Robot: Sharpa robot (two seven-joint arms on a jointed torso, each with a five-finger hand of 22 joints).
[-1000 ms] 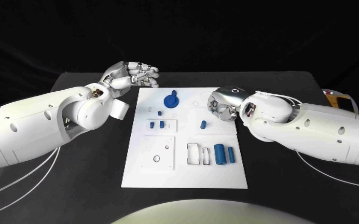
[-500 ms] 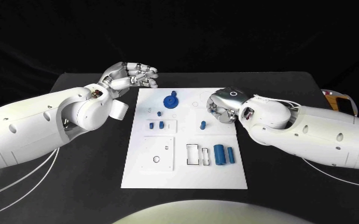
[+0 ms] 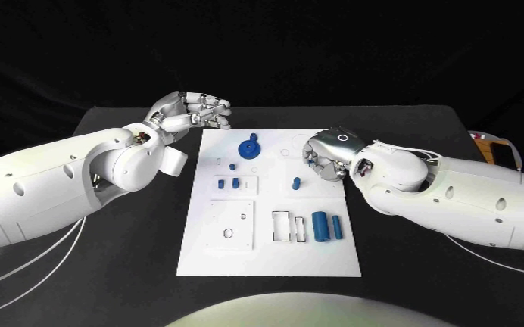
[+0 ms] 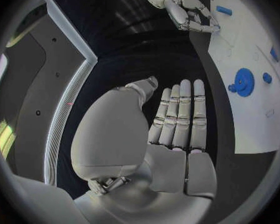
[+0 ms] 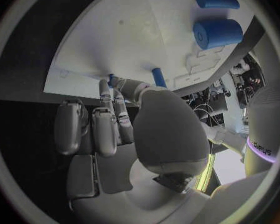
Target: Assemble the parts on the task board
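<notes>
Two hands are seen over a black worktop, w/ the white task board laid at its centre, long side running from near edge to far edge.

Item 1: left hand, held above the worktop just off the board's far-left corner. Fingers are seen straight and laid side by side in the left wrist view, nothing held.

Item 2: right hand, set over the board's right edge, toward the far end. Fingers are curled downward; a small blue part is most likely pinched between them.

Item 3: blue gear, at the board's far end, approx. mid-width.

Item 4: small blue peg, standing on the board just beside the right hand.

Item 5: two small blue pegs, grouped left of centre, w/ a smaller one just beyond them.

Item 6: large blue cylinder and a thinner blue cylinder, laid side by side near the board's right edge, toward the near end; rectangular slots are cut just left of them.
</notes>
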